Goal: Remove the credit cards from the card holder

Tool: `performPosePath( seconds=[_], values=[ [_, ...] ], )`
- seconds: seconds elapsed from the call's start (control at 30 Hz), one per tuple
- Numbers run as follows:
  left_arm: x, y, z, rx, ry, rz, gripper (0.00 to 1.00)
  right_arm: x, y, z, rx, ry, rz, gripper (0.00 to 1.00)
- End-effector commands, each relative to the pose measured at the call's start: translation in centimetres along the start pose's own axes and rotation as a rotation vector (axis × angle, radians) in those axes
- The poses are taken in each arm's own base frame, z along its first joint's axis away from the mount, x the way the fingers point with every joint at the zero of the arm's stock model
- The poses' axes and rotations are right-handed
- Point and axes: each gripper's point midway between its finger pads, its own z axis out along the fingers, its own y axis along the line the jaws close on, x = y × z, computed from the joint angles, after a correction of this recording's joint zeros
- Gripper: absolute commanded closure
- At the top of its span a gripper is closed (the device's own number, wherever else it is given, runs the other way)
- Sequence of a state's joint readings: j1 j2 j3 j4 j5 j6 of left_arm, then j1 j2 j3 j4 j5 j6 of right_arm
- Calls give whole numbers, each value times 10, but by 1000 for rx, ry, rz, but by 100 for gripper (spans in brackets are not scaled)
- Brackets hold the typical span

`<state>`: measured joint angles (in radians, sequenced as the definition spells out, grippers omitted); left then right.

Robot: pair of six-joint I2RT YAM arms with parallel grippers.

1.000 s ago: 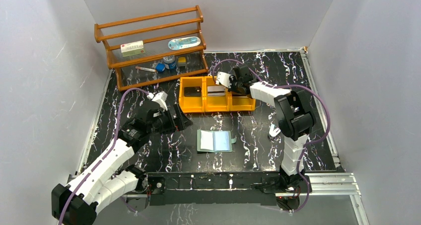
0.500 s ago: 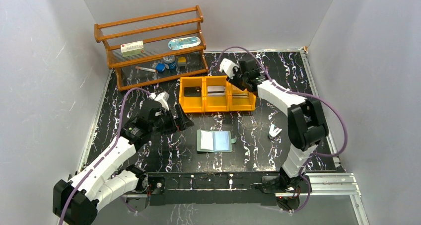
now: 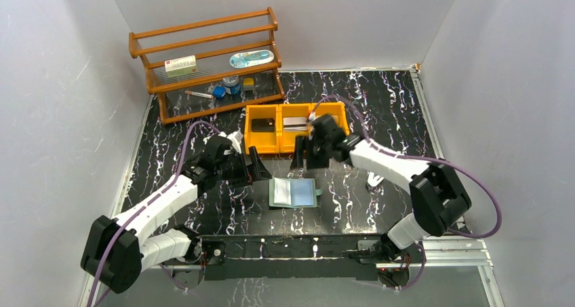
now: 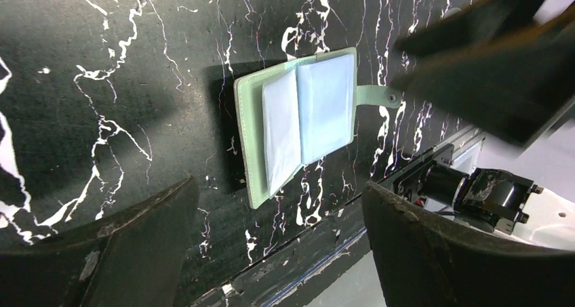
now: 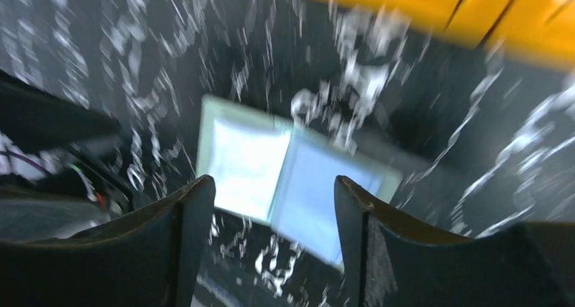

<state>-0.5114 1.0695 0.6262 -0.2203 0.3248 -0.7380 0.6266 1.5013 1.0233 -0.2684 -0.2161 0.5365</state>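
Gaping near one card holder (image 3: 293, 192) are two: left claw (image 3: 258, 169), right claw (image 3: 305, 159).

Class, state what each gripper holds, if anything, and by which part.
Nothing is held. The left gripper and the right gripper are both open and empty; the card holder lies flat, ungripped.

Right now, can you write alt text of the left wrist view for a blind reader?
An open pale green card holder lies flat on the black marbled table. The left claw hovers above it, jaws wide apart and empty.
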Motion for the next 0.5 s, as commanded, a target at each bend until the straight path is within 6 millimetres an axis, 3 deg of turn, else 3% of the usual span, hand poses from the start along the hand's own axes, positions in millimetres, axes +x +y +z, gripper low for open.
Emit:
performPosePath(
  seconds=[0.0, 0.2, 0.47],
  values=[
    [12, -3, 6, 45, 71, -13, 14, 62, 2, 0, 203, 94, 151, 23],
    [13, -1, 7, 37, 69, -18, 19, 81, -10, -4, 470, 104, 23, 15],
    [6, 2, 0, 10, 13, -30, 20, 97, -14, 7, 528, 137, 0, 14]
  ],
)
